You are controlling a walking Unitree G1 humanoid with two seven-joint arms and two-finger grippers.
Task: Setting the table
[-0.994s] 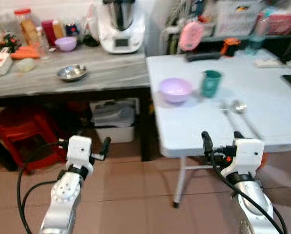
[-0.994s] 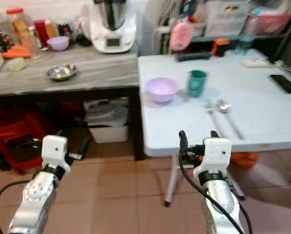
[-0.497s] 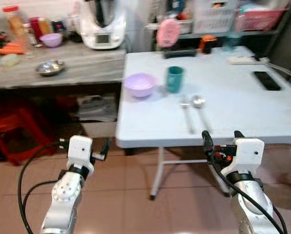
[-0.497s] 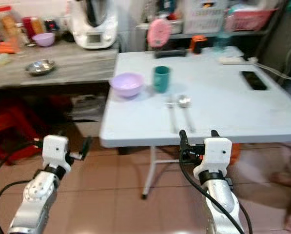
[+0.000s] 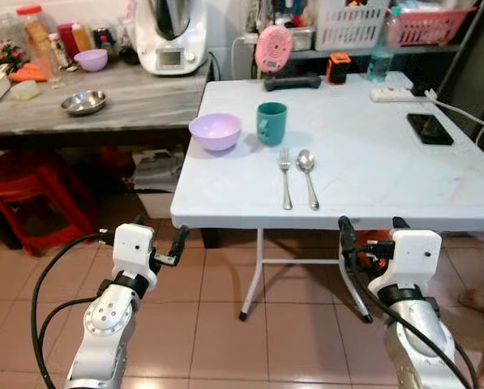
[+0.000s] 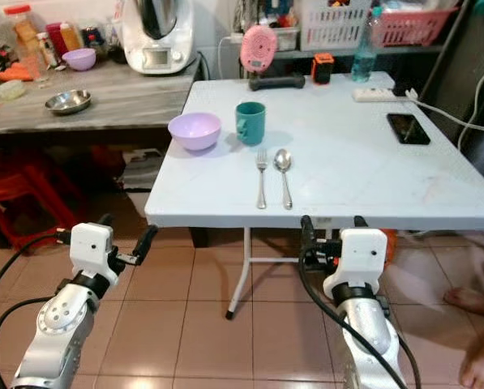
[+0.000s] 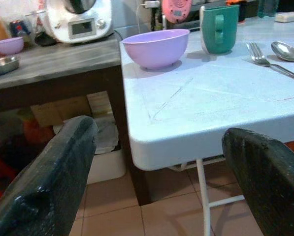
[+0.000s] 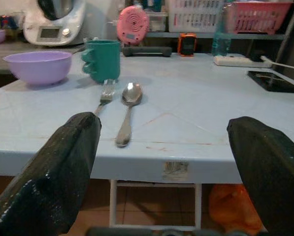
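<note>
On the white folding table stand a lilac bowl and a teal mug near its left side. A fork and a spoon lie side by side just in front of the mug. My left gripper is open, at about tabletop height in front of the table's left corner. My right gripper is open too, just below the table's front edge and nearly in line with the spoon. Both hold nothing. The right wrist view looks across the tabletop at the spoon and fork.
A grey counter to the left carries a steel bowl, a small lilac bowl, jars and a white kitchen machine. A phone and power strip lie on the table's far right. Red stools stand under the counter. A person's foot is on the floor at right.
The camera has swung, so the table now sits square in front of me and fills more of the view. Both grippers keep the same open pose before my body.
</note>
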